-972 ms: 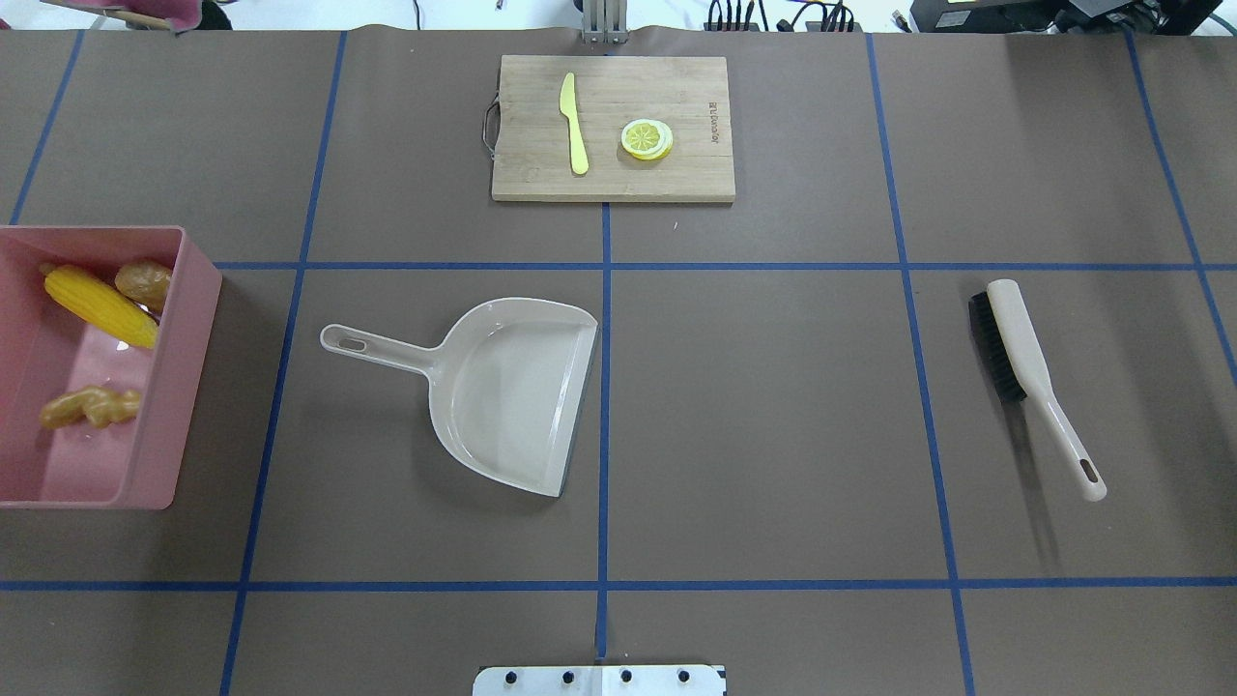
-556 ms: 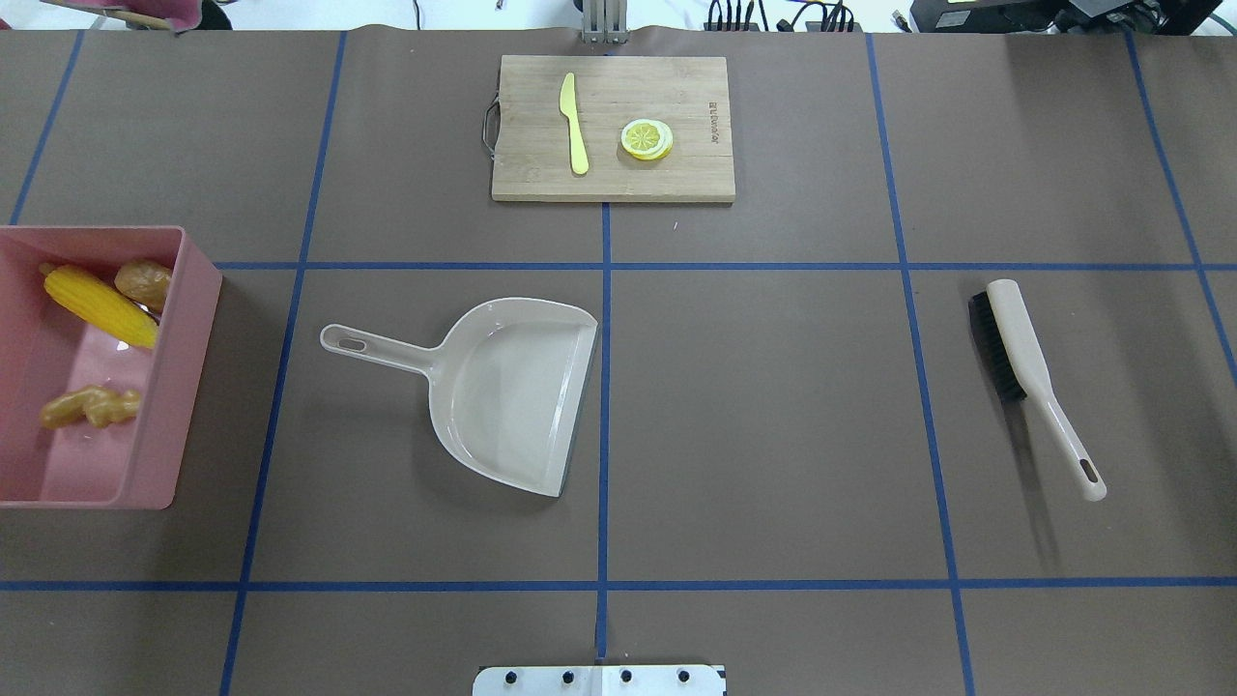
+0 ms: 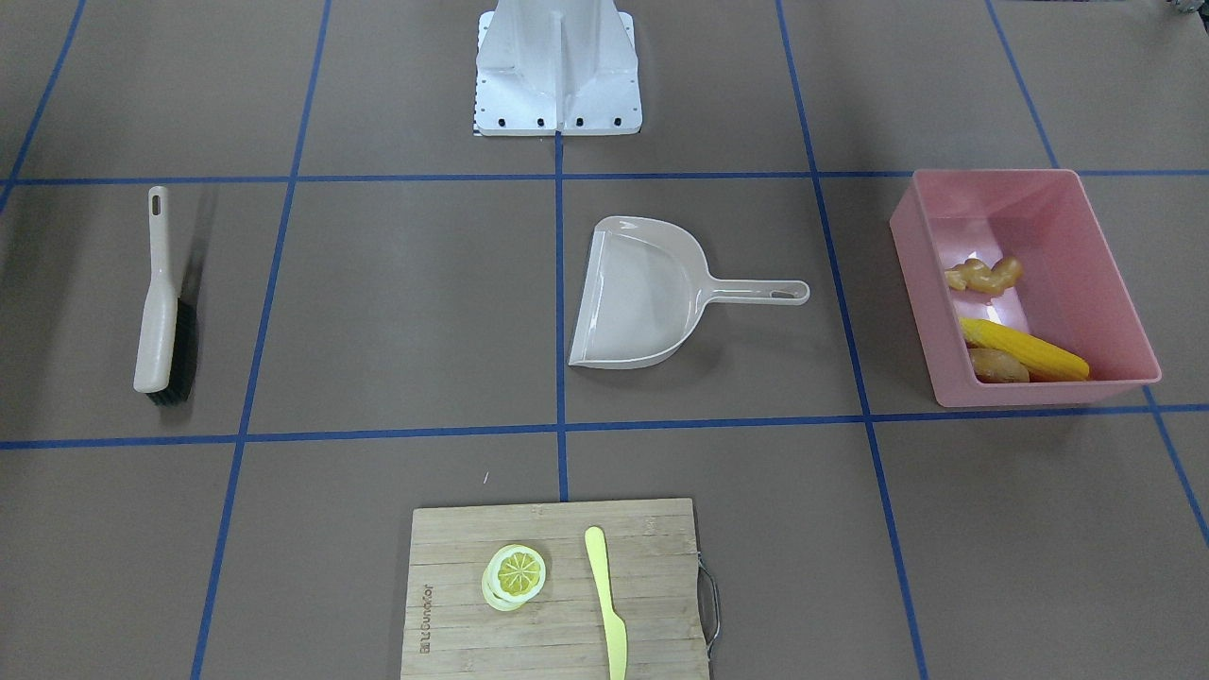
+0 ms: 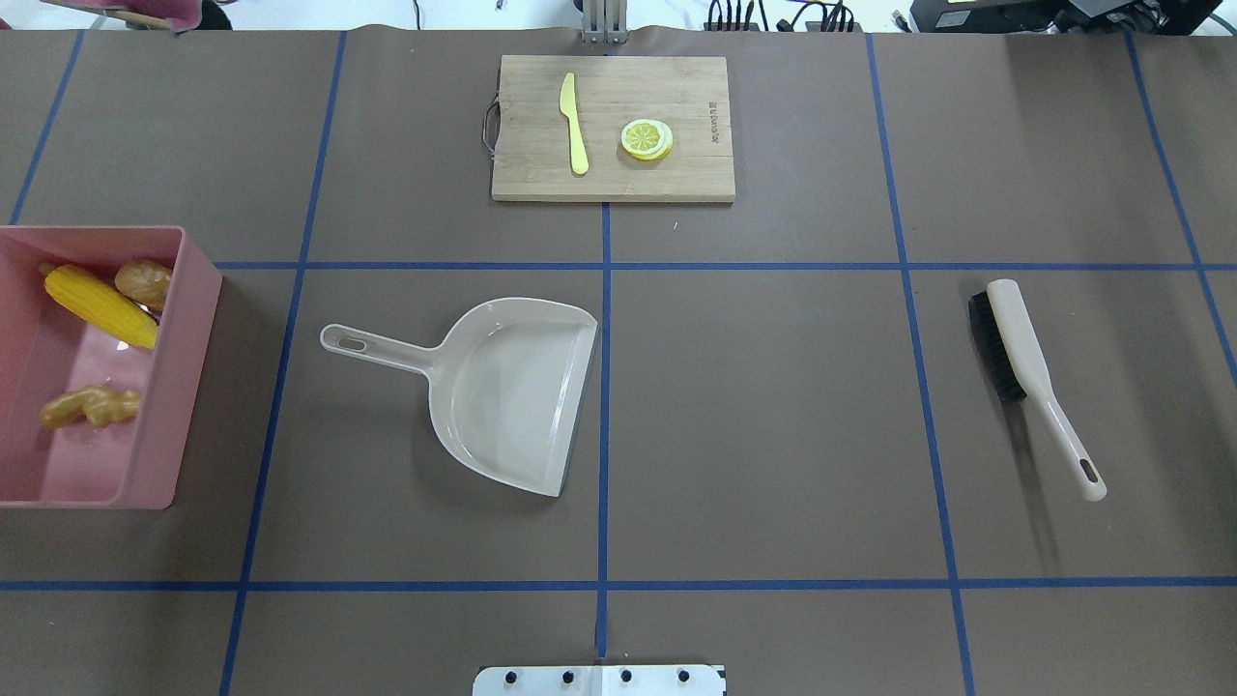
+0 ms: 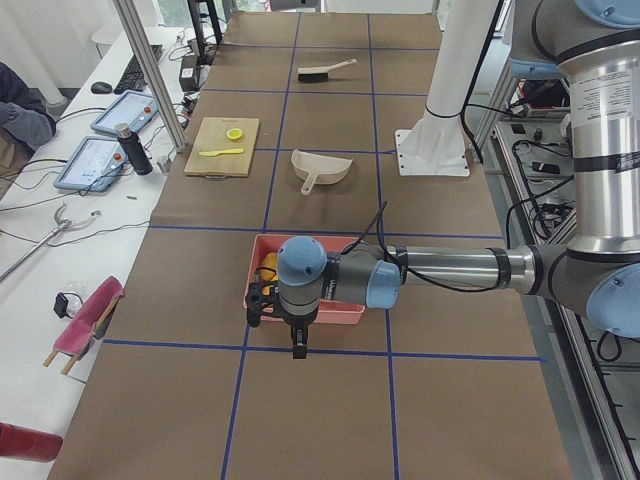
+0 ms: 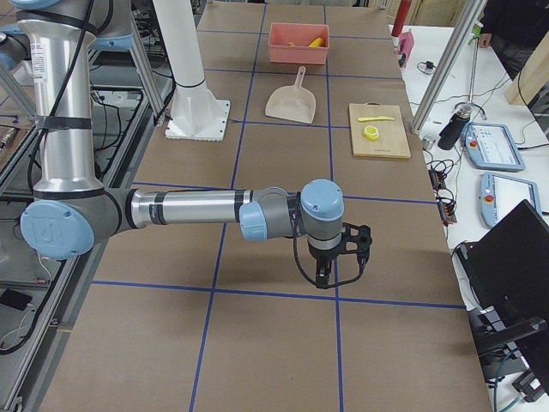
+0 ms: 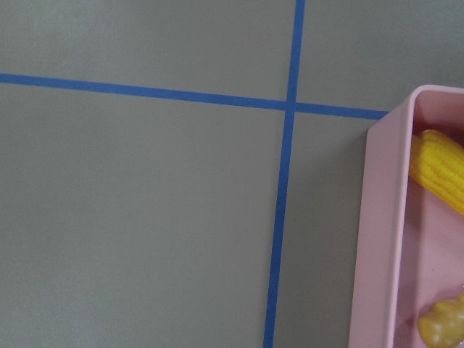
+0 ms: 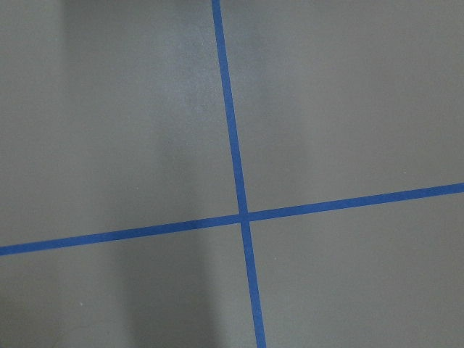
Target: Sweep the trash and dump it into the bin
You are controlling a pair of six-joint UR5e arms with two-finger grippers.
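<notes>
The pink bin (image 4: pixel 198 290) stands at the table's left edge in the overhead view and at the right in the front view (image 3: pixel 921 312). Inside it lie the yellow corn cob (image 4: pixel 97 304), the brown-orange potato (image 4: pixel 145 282) and the tan ginger root (image 4: pixel 89 407). The left wrist view shows the bin's wall (image 7: pixel 380 239), the corn (image 7: pixel 438 170) and the ginger (image 7: pixel 442 326). My left gripper (image 5: pixel 298 345) hangs beside the bin, past its outer side. My right gripper (image 6: pixel 324 279) hangs over bare table at the other end. I cannot tell whether either is open or shut.
A beige dustpan (image 4: pixel 507 391) lies empty near the table's middle. A beige brush (image 4: pixel 1024 367) with black bristles lies at the right. A wooden cutting board (image 4: pixel 676 87) at the far edge holds a yellow-green knife (image 4: pixel 574 126) and a lemon slice (image 4: pixel 646 138).
</notes>
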